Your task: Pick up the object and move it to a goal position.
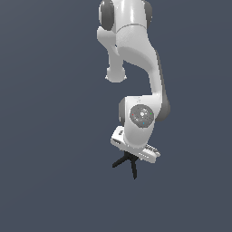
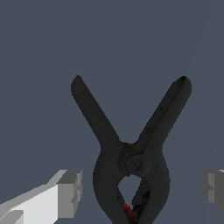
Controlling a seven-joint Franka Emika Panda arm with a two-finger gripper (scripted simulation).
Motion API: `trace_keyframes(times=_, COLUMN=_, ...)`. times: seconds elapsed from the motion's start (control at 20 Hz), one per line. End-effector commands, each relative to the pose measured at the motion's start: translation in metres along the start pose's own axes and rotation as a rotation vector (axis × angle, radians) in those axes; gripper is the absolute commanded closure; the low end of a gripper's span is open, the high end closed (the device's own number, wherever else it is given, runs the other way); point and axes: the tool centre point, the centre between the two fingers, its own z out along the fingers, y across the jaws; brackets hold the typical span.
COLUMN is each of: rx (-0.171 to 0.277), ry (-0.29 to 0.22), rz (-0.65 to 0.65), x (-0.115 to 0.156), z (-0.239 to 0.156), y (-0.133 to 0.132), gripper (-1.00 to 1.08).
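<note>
The object is a small black spring clamp (image 2: 131, 162), V-shaped, with two spread legs and a tiny red-orange tip (image 2: 127, 212). In the wrist view it lies between my gripper's (image 2: 142, 192) two grey fingertips (image 2: 70, 194), which stand wide apart, with a gap to the clamp on each side. The gripper is open and holds nothing. In the exterior view the white hand (image 1: 135, 146) is directly over the clamp (image 1: 128, 161). Only the clamp's two thin legs show from under the hand. The fingers are hidden there.
A plain dark grey-blue surface (image 1: 50, 181) fills both views. The white arm (image 1: 136, 50) reaches down from the top of the exterior view. No other objects show.
</note>
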Motion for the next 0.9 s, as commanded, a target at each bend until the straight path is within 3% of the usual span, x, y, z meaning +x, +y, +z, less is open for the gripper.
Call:
trace_keyframes(times=0.0, rx=0.000, ry=0.000, rz=0.000, x=0.000, z=0.003, y=0.000, gripper=-0.92)
trace_keyframes(times=0.45, rx=0.001, ry=0.001, rz=0.004, x=-0.001, z=0.045, y=0.001, gripper=-0.92)
trace_keyframes(times=0.75, rx=0.001, ry=0.001, rz=0.004, x=0.001, z=0.050, y=-0.001, gripper=-0.92)
trace_keyframes(times=0.8, rx=0.001, ry=0.001, rz=0.004, x=0.001, z=0.050, y=-0.001, gripper=1.08)
trace_keyframes(times=0.85, rx=0.001, ry=0.001, rz=0.004, x=0.001, z=0.050, y=-0.001, gripper=1.08)
